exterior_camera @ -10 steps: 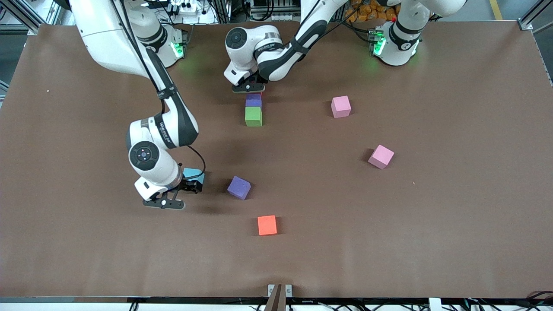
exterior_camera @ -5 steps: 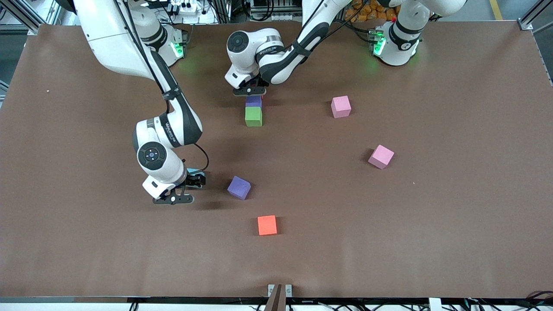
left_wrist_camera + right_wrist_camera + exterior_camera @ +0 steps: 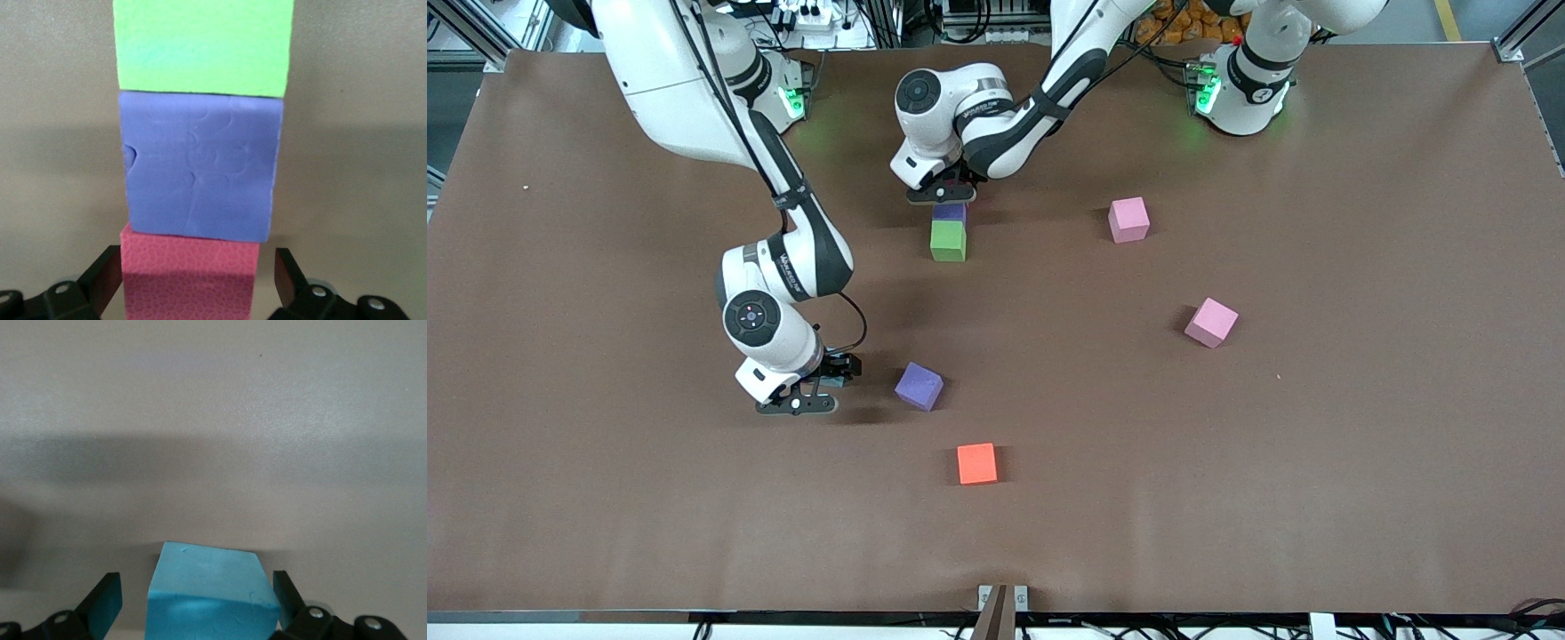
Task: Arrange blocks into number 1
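Between left gripper (image 3: 193,280) spread fingers, pebbled red block (image 3: 190,280), right gripper (image 3: 193,600) fingers wide around light-blue block (image 3: 210,593)

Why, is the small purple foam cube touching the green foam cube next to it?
Touching. The left wrist view shows the purple foam cube and green foam cube edge to edge, no gap.

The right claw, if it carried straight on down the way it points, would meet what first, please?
Most likely the light blue block, which sits between the open fingers of the right claw; below that is the table.
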### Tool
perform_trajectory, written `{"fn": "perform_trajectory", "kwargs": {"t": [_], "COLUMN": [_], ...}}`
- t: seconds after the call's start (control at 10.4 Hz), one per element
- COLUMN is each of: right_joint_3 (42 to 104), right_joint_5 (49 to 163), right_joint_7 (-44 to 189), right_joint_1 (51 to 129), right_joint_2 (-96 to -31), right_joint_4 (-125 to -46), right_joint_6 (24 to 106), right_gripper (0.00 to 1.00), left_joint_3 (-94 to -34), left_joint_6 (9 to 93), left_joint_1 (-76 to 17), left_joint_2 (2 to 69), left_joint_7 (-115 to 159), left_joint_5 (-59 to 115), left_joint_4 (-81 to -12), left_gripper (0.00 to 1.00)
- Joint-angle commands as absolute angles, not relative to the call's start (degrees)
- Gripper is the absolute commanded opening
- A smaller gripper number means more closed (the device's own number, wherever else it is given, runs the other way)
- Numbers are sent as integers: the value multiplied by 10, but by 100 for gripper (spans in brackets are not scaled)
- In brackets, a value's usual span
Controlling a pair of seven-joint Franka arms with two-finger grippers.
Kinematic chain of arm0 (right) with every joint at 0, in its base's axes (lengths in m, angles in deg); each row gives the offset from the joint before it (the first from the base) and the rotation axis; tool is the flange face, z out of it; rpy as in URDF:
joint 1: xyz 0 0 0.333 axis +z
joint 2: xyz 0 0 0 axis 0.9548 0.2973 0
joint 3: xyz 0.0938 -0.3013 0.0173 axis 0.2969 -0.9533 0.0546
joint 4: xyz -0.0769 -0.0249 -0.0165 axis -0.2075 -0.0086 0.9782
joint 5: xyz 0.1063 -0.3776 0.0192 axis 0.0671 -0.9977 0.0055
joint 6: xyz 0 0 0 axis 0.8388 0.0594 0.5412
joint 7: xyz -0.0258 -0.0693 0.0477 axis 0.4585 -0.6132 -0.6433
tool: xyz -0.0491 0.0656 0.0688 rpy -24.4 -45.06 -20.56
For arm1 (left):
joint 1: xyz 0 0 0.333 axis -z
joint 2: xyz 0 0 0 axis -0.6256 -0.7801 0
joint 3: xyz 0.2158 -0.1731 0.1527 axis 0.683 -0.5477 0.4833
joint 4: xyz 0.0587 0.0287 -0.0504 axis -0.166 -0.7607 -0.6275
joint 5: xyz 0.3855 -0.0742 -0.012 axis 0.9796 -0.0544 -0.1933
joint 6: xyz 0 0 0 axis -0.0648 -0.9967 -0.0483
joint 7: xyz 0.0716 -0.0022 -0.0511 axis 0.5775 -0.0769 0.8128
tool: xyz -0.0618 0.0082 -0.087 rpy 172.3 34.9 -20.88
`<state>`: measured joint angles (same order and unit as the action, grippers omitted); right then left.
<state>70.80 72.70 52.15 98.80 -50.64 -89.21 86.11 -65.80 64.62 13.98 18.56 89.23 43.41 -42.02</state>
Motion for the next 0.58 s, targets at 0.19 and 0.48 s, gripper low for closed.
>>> {"fn": "perform_trajectory", "kwargs": {"t": [0.19, 0.48], "right_joint_3": [708, 707], "right_joint_5": [741, 774], "right_joint_7": [531, 530], "right_joint_1": [989, 989], "right_joint_2": [-514, -520], "right_joint_4": [-913, -916], "right_joint_6": [878, 880], "right_gripper": [83, 58], "left_joint_3": [-663, -658], "left_joint_6": [577, 542], "left_joint_1": [147, 142], "left_joint_2": [238, 265], "left_joint_7": [895, 903], "left_joint_5": [444, 443], "left_joint_4": [-417, -418], "left_gripper": [100, 100]}}
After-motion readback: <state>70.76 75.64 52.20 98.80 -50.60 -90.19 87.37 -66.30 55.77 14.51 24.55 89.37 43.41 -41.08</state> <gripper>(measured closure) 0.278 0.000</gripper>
